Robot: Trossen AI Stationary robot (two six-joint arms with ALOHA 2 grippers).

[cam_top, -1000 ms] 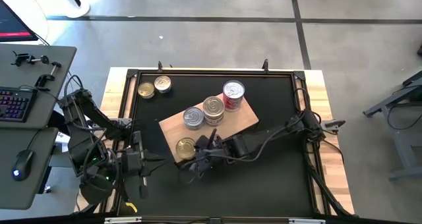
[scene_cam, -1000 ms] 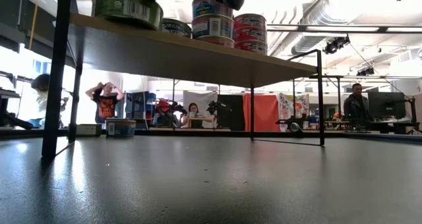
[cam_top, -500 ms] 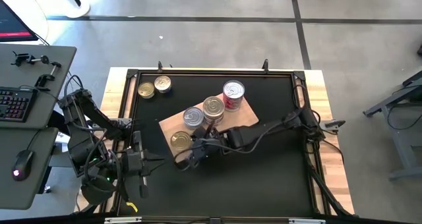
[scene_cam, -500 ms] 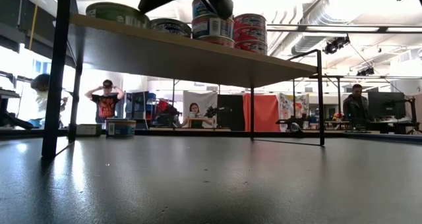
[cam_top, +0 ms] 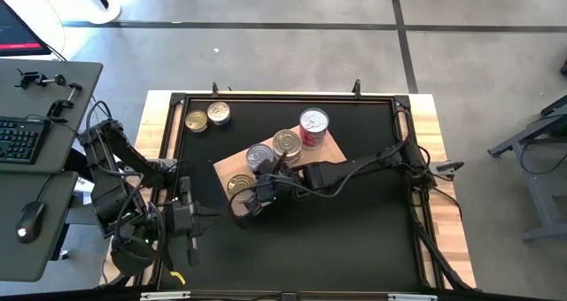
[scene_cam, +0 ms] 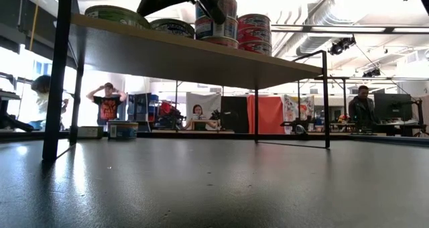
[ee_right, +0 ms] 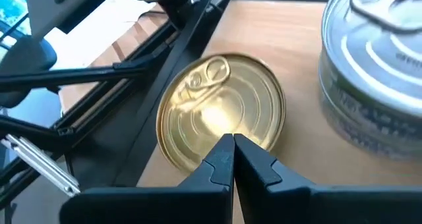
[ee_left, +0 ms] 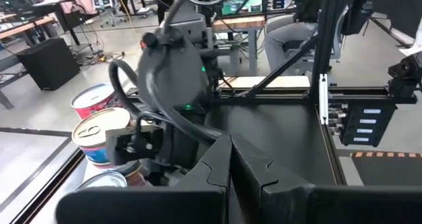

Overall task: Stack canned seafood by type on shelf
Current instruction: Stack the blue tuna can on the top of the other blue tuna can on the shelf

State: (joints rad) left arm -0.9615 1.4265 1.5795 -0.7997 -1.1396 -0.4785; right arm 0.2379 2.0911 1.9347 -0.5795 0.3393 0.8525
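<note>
Closed with fingers pressed together and gripping nothing, the right gripper [cam_top: 251,197] is seen left of centre in the high view, against the flat gold-topped round tin [cam_top: 238,185]. That tin has been pushed along the light-brown wooden shelf board [cam_top: 330,160] over the last second, away from the board's lower edge toward its left end; no tin is stacked on another yet by this move. Rightward stand a second stack [cam_top: 286,144] and a stack of red-labelled tins. At upper left, two gold tins [cam_top: 206,117] lie on the black tabletop [cam_top: 354,230]. The left gripper [ee_left: 232,159], shut, waits at lower left.
</note>
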